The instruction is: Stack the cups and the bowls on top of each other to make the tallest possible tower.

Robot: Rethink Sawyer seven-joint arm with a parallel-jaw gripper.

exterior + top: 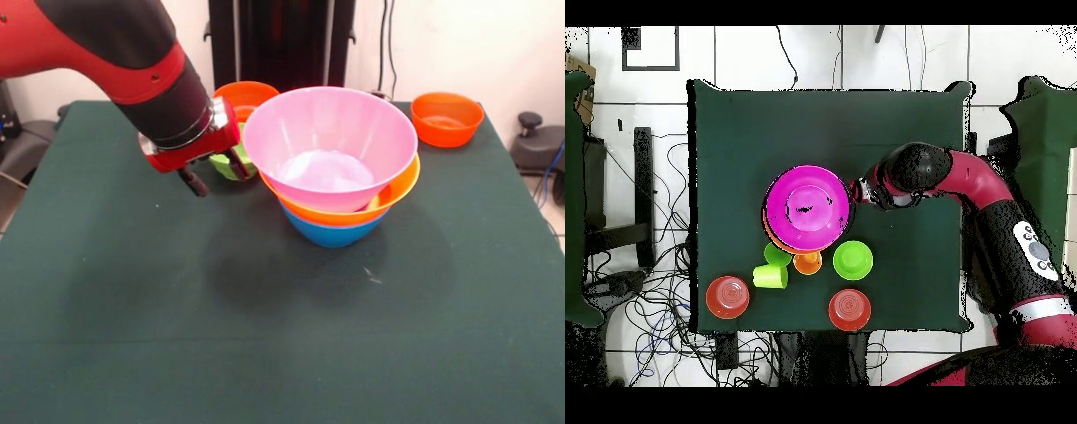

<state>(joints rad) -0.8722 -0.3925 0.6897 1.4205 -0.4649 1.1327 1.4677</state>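
Observation:
The tower stands mid-table: a large pink bowl nested in a yellow-orange bowl on a blue bowl. From overhead the pink bowl covers the others. My gripper is open and empty, just beside the pink rim, also in the overhead view. A green bowl lies apart from it and shows behind the fingers in the front view. The orange cup, green cup and lime-yellow cup sit beside the tower, hidden in the front view. A small blue bowl is not seen.
Two orange bowls stand near the robot's edge of the table: one at a corner, one behind the gripper. The table has a dark green cloth. Cables lie on the floor around it.

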